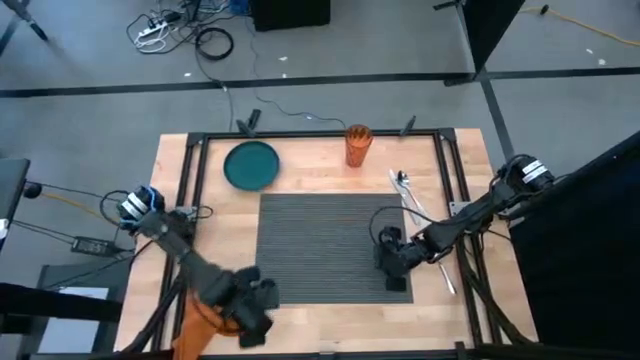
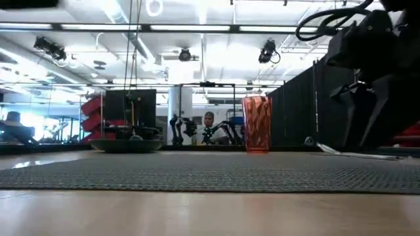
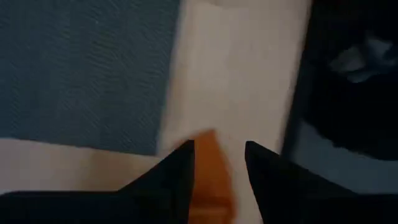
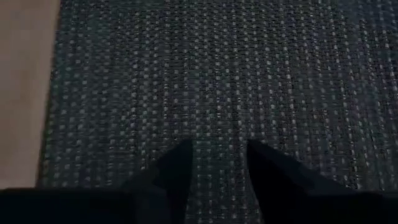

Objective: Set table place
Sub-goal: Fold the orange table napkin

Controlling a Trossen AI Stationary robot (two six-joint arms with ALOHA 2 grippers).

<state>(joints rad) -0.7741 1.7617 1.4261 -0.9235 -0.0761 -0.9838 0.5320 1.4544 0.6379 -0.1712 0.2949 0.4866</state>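
Observation:
The dark grey ribbed placemat (image 1: 335,245) lies flat in the middle of the wood table (image 1: 320,325). My left gripper (image 1: 255,305) is at the near left, beside the mat's near left corner, open above an orange napkin (image 1: 200,322) that trails back under the arm. My right gripper (image 1: 392,262) stands low over the mat's near right part (image 4: 217,74). Its fingers are a little apart with nothing between them, and I cannot tell whether they touch the weave. A teal plate (image 1: 251,165) and an orange cup (image 1: 358,145) rest on the table beyond the mat. My left gripper has nothing between its two fingers, which slant down over the table's near left. The orange napkin lies back toward the near edge under the arm.
A spoon and other cutlery (image 1: 412,205) lie on the bare wood right of the mat. The black frame (image 1: 190,175) runs along the table's edges. Bare wood shows between the mat and the near edge (image 1: 330,320).

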